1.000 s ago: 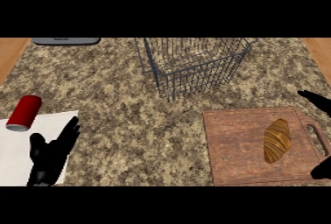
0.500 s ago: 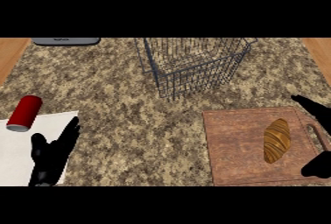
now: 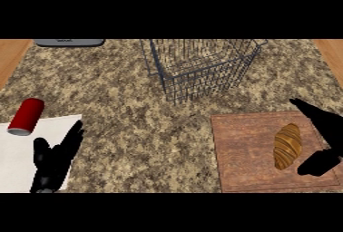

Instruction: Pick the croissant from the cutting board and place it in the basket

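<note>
While croissant (image 3: 288,146) lies on cutting board (image 3: 241,149) | right robot hand (image 3: 323,123) just beside it, fingers spread apart

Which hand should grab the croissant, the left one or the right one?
The right hand, I'd say. It is open just beside the croissant on the cutting board. The left hand rests far off at the counter's other side, over a white sheet.

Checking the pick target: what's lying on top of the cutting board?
A croissant lies on the cutting board. The right hand, open, is beside it and covers the board's right edge.
</note>
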